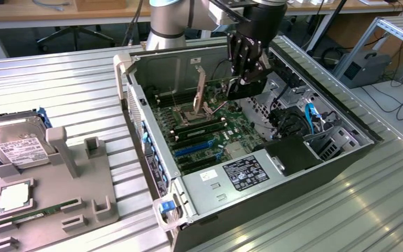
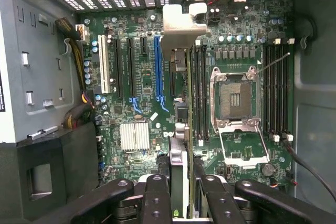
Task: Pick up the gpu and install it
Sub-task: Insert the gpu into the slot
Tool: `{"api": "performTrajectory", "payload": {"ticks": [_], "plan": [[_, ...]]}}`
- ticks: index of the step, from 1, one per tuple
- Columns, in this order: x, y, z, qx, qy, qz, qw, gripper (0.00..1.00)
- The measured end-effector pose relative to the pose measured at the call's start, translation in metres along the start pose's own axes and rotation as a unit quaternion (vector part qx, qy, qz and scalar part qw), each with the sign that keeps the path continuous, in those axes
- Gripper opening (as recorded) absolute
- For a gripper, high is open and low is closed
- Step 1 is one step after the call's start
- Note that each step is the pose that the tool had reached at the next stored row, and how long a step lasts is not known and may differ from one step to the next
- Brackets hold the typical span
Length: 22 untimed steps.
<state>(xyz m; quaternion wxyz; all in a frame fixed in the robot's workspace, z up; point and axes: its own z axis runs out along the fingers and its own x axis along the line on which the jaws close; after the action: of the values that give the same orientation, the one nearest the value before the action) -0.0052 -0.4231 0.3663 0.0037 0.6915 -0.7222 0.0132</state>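
Note:
My gripper point(image 1: 245, 73) is shut on the gpu point(image 1: 247, 88), a dark card hanging over the back half of the open computer case point(image 1: 187, 210). In the wrist view the gpu point(image 2: 181, 156) shows edge-on between my two black fingers point(image 2: 156, 198), with its silver end bracket point(image 2: 181, 24) pointing toward the case's slotted rear wall. The card hangs above the green motherboard point(image 2: 136, 156), clear of it, between the long blue expansion slot point(image 2: 158, 66) and the memory slots point(image 2: 198, 93).
The CPU socket point(image 2: 236, 98) stands open with its lever raised point(image 1: 201, 89). Cables and a drive cage point(image 1: 306, 121) line the case's right side in the exterior view. At that view's left, a grey fixture point(image 1: 82, 184) carries a hard drive point(image 1: 16, 142), a CPU point(image 1: 12, 197) and a RAM stick point(image 1: 27, 215).

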Motion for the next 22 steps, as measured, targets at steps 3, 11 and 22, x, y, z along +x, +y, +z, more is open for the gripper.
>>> {"api": "performTrajectory", "payload": {"ticks": [3, 11, 22], "plan": [[0.000, 0.0000, 0.0000, 0.0000, 0.0000, 0.000, 1.0000, 0.27], [0.000, 0.0019, 0.0093, 0.0000, 0.0000, 0.000, 1.0000, 0.27], [0.001, 0.0161, 0.0100, 0.0000, 0.0001, 0.000, 1.0000, 0.27]]}}
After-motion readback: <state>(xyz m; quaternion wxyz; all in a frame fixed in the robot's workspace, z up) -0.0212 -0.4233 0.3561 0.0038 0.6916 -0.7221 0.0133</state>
